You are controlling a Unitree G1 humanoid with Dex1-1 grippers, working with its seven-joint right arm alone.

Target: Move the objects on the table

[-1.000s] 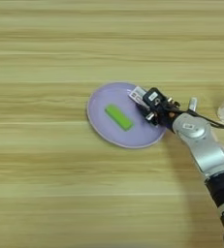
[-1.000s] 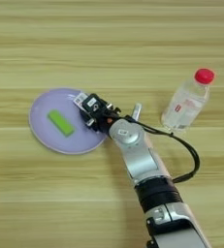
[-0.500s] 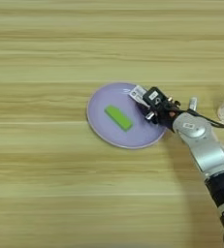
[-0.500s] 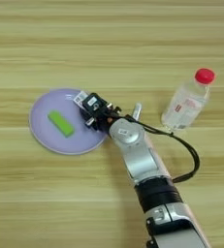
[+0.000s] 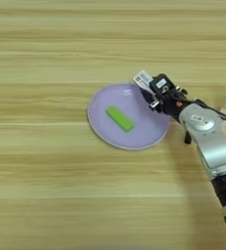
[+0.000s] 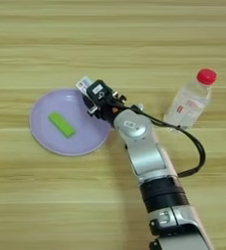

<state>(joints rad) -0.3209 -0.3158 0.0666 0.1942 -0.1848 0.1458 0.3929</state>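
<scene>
- Bright, even light falls across the worktop (image 5: 46, 195), with no glare or hot spots.
- A soft, faint shadow lies just beside the silver forearm (image 6: 143, 151).
- The plate (image 5: 97, 124) casts only a thin, dim shadow at its near rim.
- Detail is soft throughout; the print on the bottle (image 6: 190, 100) is unreadable.

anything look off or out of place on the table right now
Nothing spilled or damaged. The clear red-capped plastic bottle stands upright, right of the arm. The small green rectangular block lies flat on the round lilac plate. The gripper holds a small white box over the plate's far right rim.
</scene>
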